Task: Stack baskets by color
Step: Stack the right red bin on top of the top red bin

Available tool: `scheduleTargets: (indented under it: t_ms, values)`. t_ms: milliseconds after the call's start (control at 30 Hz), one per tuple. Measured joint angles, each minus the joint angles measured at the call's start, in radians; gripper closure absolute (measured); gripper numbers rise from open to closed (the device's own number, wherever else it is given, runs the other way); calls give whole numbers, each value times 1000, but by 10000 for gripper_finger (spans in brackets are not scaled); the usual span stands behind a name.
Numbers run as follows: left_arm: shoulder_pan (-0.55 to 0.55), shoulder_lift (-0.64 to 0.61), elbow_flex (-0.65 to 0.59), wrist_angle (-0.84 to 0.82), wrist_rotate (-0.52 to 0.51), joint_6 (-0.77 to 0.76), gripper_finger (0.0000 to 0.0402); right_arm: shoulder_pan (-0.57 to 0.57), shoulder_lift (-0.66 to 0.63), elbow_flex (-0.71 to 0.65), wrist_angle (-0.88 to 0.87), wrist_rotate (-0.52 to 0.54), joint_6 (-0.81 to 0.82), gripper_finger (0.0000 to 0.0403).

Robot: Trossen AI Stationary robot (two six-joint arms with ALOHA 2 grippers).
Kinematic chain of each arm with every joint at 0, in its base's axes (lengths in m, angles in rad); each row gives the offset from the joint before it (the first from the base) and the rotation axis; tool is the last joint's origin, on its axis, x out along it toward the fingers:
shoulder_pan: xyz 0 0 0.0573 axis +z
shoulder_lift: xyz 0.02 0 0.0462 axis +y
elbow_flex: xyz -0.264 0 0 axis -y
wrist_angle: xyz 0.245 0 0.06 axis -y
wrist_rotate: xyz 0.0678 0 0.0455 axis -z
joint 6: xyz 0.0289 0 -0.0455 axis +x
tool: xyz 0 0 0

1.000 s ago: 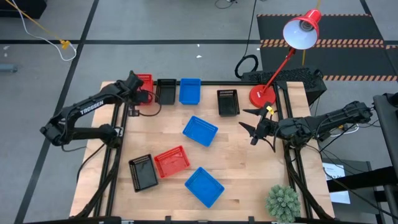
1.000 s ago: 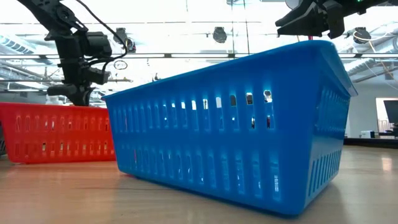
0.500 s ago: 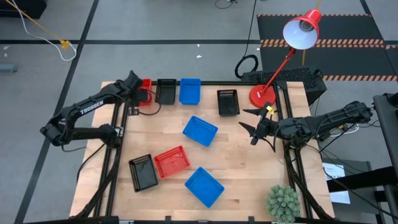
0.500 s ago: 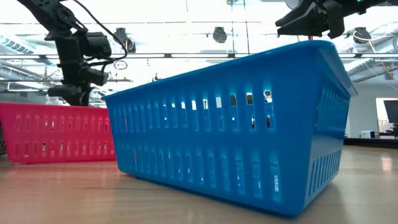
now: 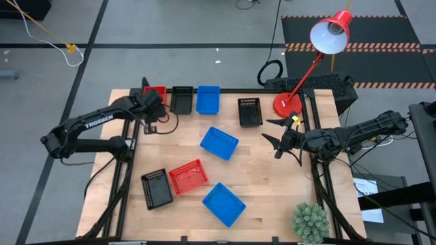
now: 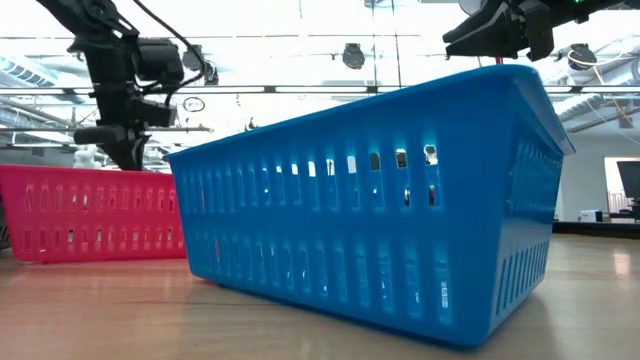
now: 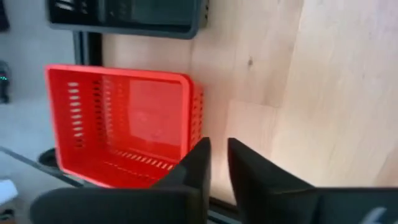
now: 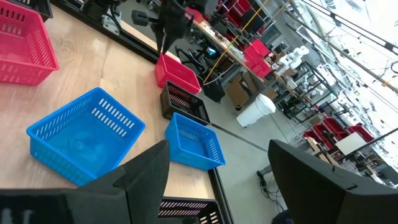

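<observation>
Left gripper, fingers nearly together and empty, is hovering beside the red basket upper left (light, stiff plastic; pinch its rim).

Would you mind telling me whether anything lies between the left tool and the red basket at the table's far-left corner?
Nothing visible does. The left tool hangs beside the red slotted plastic basket, fingers nearly together, with only bare wooden table around them.
</observation>
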Motion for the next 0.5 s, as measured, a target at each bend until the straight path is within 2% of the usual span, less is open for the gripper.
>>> scheduleTargets:
  t_ms: [133,300,500]
  values:
    - [-2,57,0,-7,0,-28,395,0,0,0,0,0,0,138]
    - [0,134,0,-3,3,-46,389,0,0,0,0,0,-1,138]
    - [19,202,0,37,-65,-51,398,0,0,0,0,0,-3,138]
